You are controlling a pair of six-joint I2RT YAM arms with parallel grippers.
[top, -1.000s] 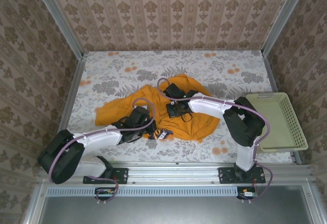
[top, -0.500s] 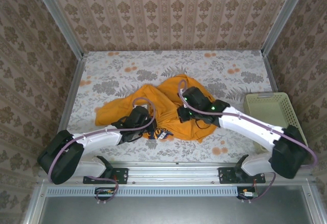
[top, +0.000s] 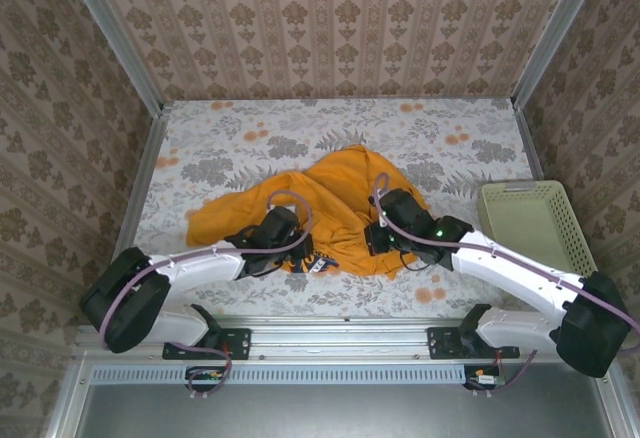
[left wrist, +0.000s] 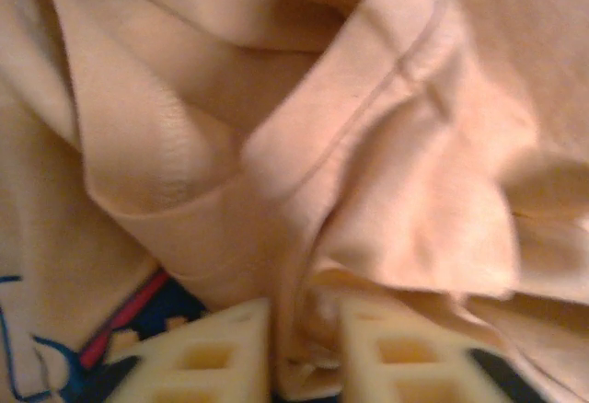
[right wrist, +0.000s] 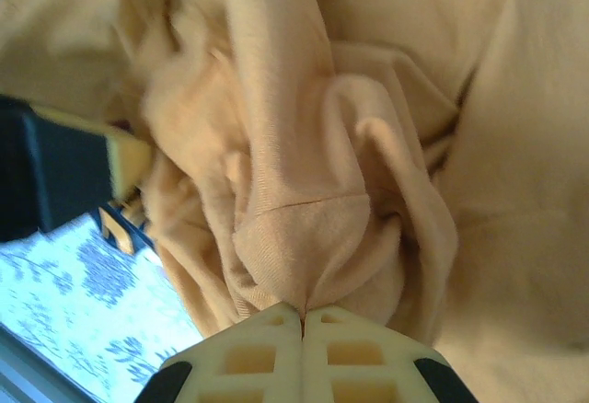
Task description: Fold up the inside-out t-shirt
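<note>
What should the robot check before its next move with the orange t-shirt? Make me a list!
1. Right fingers gripping the t-shirt: ok, closed tight on a fold.
2. Left fingers gripping it: cannot tell, they stand a little apart with a fold between them.
3. T-shirt lying flat on the table: not ok, it is bunched in a heap.
4. Which face is out: cannot tell, mostly plain cloth, with a bit of dark print beside the left fingers.
5. Mesh basket out of the way: ok, it sits apart from the shirt at the table's right edge.
</note>
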